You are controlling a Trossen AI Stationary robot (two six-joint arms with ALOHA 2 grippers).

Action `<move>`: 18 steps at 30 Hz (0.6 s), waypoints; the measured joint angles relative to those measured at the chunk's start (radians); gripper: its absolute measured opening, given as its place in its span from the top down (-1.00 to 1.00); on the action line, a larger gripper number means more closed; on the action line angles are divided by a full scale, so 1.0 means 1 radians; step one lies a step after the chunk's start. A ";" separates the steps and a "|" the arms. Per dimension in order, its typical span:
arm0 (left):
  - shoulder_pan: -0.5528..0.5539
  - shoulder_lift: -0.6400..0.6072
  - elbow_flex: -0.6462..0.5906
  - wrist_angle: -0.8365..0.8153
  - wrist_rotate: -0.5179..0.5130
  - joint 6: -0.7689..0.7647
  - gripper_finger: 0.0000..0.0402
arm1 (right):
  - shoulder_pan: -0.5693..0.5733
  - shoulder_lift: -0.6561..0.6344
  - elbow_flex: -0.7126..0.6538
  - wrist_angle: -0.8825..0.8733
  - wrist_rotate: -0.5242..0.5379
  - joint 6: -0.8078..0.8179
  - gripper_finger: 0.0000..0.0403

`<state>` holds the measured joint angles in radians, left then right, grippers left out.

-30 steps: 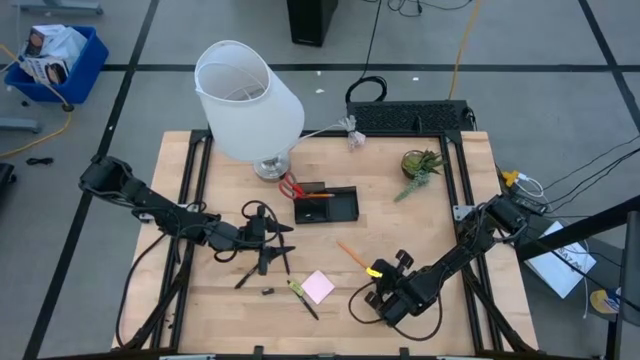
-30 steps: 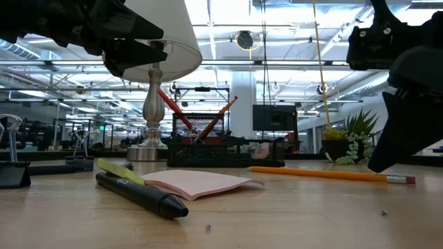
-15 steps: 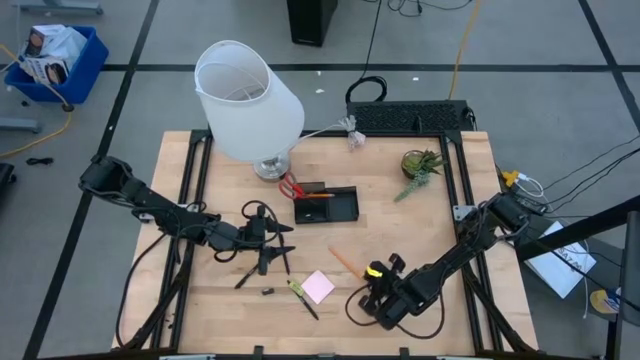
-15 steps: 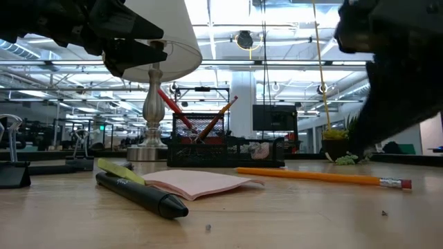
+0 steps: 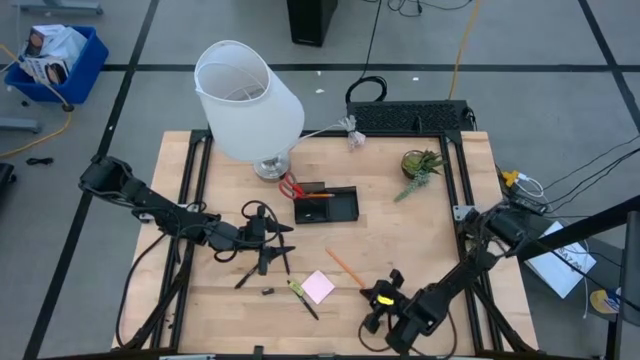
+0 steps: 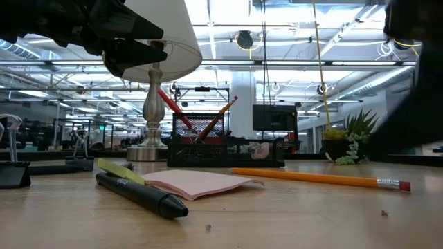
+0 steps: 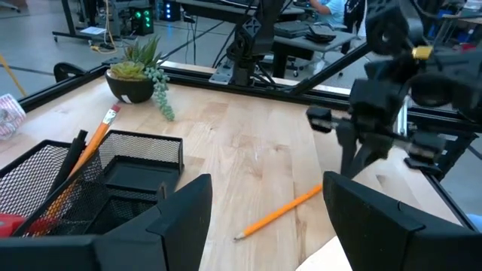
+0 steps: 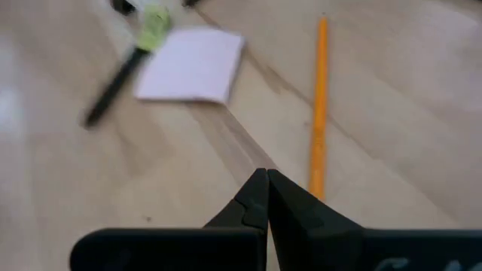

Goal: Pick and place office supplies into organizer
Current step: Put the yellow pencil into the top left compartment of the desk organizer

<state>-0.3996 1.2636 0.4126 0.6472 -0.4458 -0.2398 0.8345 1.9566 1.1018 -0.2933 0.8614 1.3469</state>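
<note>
the right tool (image 8: 266,197) has its fingers pressed together, empty, above the desk (image 5: 400,235) near the orange pencil (image 5: 345,267) beside the pink sticky-note pad (image 5: 319,287). the left tool (image 5: 287,240) is spread wide, empty, near the black organizer (image 5: 328,206).

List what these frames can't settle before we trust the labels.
- Organizer contents: low view, the mesh wall hides what lies inside; high view too small.
- Tiny black bit: high view, too small to identify.
- Right claw: low view, a dark blur cut by the edge.
- Marker: low view, its far end is hidden behind the sticky-note pad.
</note>
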 joint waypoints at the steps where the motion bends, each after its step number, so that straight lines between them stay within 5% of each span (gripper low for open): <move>1: 0.000 0.000 0.000 0.000 0.000 0.000 -0.27 | -0.005 0.021 0.000 0.004 -0.005 0.000 1.00; 10: 0.000 0.000 0.000 0.000 0.000 0.000 -0.27 | -0.011 0.086 0.001 0.043 0.004 -0.085 1.00; 18: 0.000 0.000 0.000 0.000 0.000 0.000 -0.27 | -0.004 0.087 -0.001 0.133 0.009 -0.317 1.00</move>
<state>-0.3996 1.2636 0.4126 0.6468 -0.4458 -0.2401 0.8302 2.0434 1.1010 -0.1606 0.8702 1.0297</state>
